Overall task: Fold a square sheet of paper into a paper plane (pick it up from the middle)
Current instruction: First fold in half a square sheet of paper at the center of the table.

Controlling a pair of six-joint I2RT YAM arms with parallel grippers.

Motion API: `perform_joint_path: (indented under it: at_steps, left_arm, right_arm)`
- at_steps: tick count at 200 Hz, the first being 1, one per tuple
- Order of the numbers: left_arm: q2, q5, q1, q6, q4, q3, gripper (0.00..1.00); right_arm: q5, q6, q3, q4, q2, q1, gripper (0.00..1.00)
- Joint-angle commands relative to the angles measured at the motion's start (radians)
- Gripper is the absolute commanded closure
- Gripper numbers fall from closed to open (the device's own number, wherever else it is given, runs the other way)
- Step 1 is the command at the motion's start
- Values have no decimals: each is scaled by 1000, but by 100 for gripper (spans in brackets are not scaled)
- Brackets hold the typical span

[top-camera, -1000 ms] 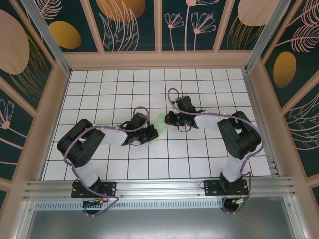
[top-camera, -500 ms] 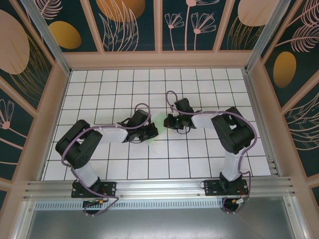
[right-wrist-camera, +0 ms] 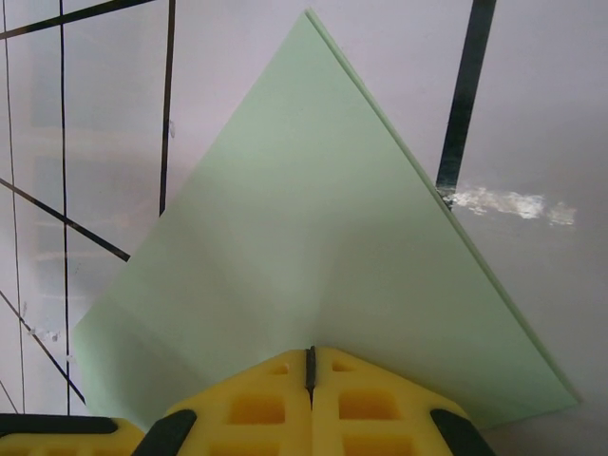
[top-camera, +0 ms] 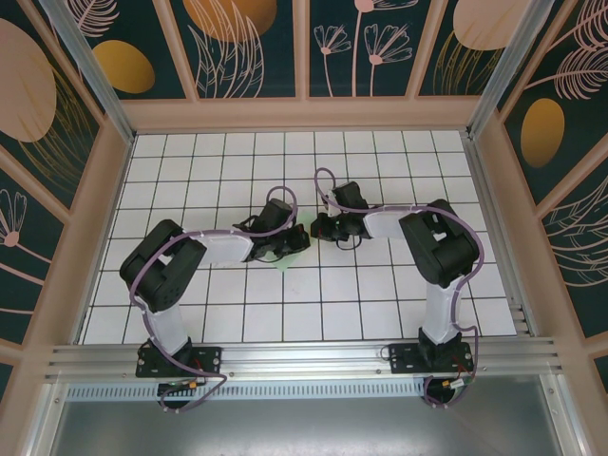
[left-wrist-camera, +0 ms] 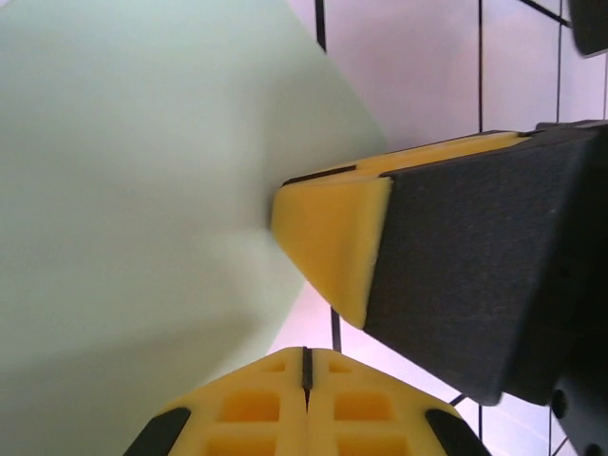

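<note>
1. The square sheet of paper (right-wrist-camera: 313,218) lies near the middle of the white tiled table (top-camera: 380,304), well apart from all four edges. Open tiles are left toward the far edge, the near edge and both side edges. The table is closed in by wood-framed patterned walls (top-camera: 304,114).
2. From above, most of the paper is covered by the two wrists, and only slivers of green can be made out between and just beside them.
3. In the right wrist view the paper is seen folded into a triangle, with a doubled edge down its right side. Its point is directed away from the fingers and its base is hidden behind the yellow pads. A white smudge (right-wrist-camera: 503,202) is seen on a tile just beside it.
4. In the left wrist view the paper is blurred and cut off at the top and left.
5. The left gripper (left-wrist-camera: 306,380) is pressed together at the paper's edge. The right gripper (right-wrist-camera: 311,375) is likewise closed, pad against pad, on the paper's base. Whether paper is pinched between either pair cannot be told.
6. In the left wrist view the right gripper's fingertip (left-wrist-camera: 332,237) meets the paper's edge.
</note>
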Motion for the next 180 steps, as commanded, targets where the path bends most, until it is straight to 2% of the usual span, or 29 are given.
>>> perform_joint_path:
  at_steps: [1, 73, 103, 180]
  left_arm:
    - [9, 0, -3, 13, -1, -29, 94]
    - [-2, -10, -2, 7, -7, -144, 95]
    - [-29, 47, -2, 12, 16, -208, 95]
    - [-89, 67, -3, 56, -78, -313, 96]
  right_arm:
    - [42, -17, -10, -67, 50, -17, 96]
    - [62, -20, -12, -87, 68, -20, 96]
    - [71, -19, -9, -98, 73, -26, 96]
    - [87, -20, -12, -116, 81, -34, 96]
